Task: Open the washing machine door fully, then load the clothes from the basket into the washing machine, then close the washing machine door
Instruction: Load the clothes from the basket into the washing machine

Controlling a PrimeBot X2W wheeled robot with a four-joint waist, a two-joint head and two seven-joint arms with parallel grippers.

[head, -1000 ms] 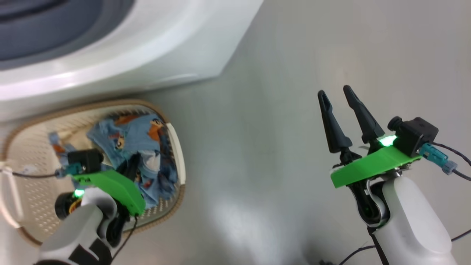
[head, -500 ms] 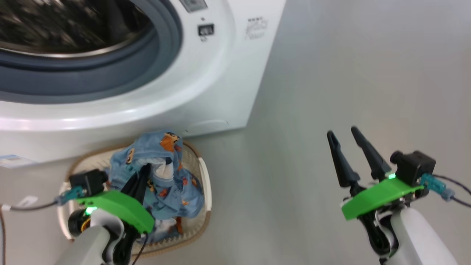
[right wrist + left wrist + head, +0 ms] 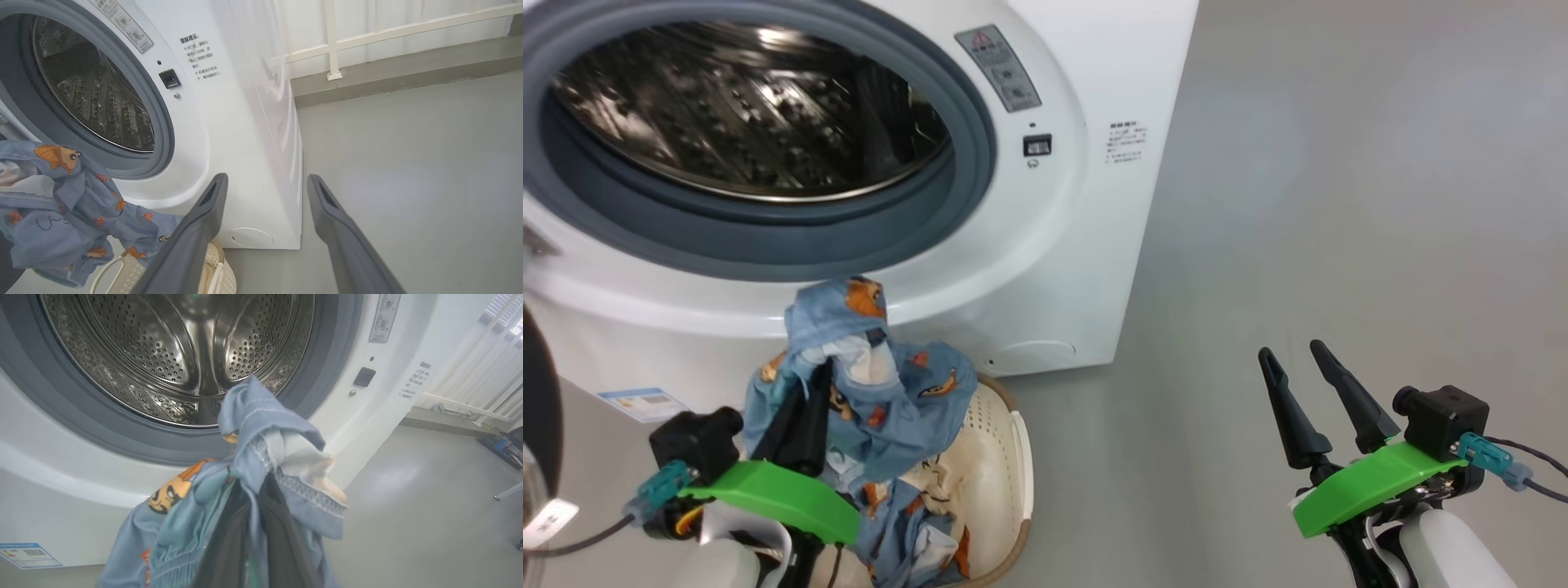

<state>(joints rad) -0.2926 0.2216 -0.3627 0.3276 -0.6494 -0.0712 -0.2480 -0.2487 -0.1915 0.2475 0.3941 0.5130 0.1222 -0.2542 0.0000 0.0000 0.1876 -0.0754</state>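
The white washing machine (image 3: 1062, 245) stands with its steel drum (image 3: 743, 106) uncovered inside the grey seal. The washing machine door shows as a black rim (image 3: 538, 408) at the far left. My left gripper (image 3: 805, 400) is shut on the clothes (image 3: 898, 392), a bundle of light blue printed fabric that hangs from it above the basket (image 3: 1009, 457). In the left wrist view the clothes (image 3: 265, 428) drape over my dark fingers (image 3: 229, 547) just below the drum opening (image 3: 179, 347). My right gripper (image 3: 1294, 355) stands open and empty over the floor, well to the right; its fingers (image 3: 204, 220) spread wide.
A blue label sticker (image 3: 641, 403) sits low on the washer front. Bare grey floor (image 3: 1339, 204) stretches to the right of the machine. A white railing (image 3: 367, 32) runs behind it, and some gear (image 3: 506, 445) lies far off on the floor.
The head camera has tilted up, bringing the drum into sight. My left gripper has lifted the clothes up out of the basket towards the opening. The right gripper has stayed open.
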